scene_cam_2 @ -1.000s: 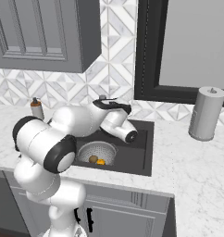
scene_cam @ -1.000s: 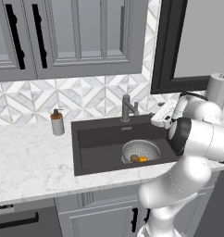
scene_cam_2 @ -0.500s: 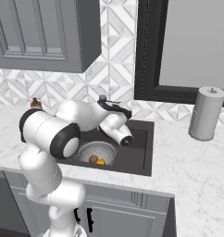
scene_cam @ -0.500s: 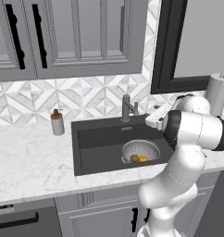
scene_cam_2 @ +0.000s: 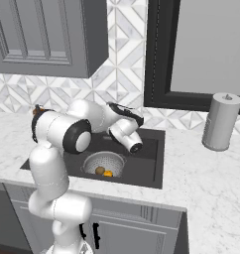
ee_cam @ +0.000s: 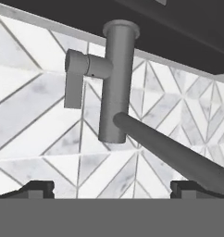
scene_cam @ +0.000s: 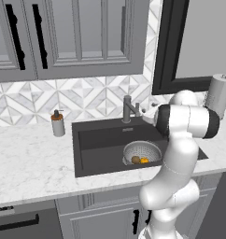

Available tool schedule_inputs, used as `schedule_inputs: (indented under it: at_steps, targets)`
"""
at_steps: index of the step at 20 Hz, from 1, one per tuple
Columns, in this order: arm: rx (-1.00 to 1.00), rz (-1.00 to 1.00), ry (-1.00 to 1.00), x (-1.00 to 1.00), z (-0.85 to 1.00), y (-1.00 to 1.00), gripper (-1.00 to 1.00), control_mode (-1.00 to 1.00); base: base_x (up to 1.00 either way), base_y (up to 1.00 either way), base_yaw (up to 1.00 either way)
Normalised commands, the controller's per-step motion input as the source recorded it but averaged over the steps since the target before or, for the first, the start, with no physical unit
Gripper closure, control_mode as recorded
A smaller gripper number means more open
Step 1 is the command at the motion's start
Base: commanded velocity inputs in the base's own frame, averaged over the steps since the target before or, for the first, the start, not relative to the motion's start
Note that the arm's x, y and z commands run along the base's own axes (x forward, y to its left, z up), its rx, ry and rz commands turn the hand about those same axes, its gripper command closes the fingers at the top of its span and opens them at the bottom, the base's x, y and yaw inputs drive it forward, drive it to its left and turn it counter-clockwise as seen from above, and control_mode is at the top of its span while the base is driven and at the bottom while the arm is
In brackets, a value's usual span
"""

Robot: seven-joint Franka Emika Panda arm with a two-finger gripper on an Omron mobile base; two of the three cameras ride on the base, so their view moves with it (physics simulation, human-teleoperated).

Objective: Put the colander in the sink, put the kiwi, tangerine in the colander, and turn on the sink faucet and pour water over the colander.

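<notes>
The silver colander (scene_cam: 142, 152) (scene_cam_2: 103, 163) sits in the right part of the dark sink (scene_cam: 97, 140) (scene_cam_2: 147, 155). The brown kiwi (scene_cam: 135, 159) (scene_cam_2: 99, 170) and the orange tangerine (scene_cam: 144, 160) (scene_cam_2: 108, 173) lie inside it, side by side. The dark sink faucet (scene_cam: 128, 110) (ee_cam: 115, 83) stands at the back rim of the sink. No water runs from it. My gripper (ee_cam: 113, 189) is open and empty, level with the faucet and facing it at close range. Its fingertips (ee_cam: 37, 189) stand wide apart below the post. The lever (ee_cam: 76, 76) hangs left of the post, and the spout (ee_cam: 174, 155) runs to the lower right.
A soap dispenser (scene_cam: 57, 124) stands on the marble counter (scene_cam: 31, 163) left of the sink. A grey paper towel roll (scene_cam: 218, 94) (scene_cam_2: 220, 121) stands at the right, under the dark window frame. Wall cabinets hang above the tiled backsplash.
My hand has moved left, closer to the faucet, and my forearm has swung round in front of it. The colander and both fruits have not moved.
</notes>
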Motion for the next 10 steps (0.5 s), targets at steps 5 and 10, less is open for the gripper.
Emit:
schedule_inputs:
  at_steps: [5, 10]
  targets:
    - [0.02, 0.00, 0.00, 0.41, -0.24, 0.03, -1.00, -1.00, 0.00, 0.00, 0.00]
    - [0.00, 0.00, 0.00, 0.38, -0.28, 0.07, -1.00, -1.00, 0.00, 0.00, 0.00]
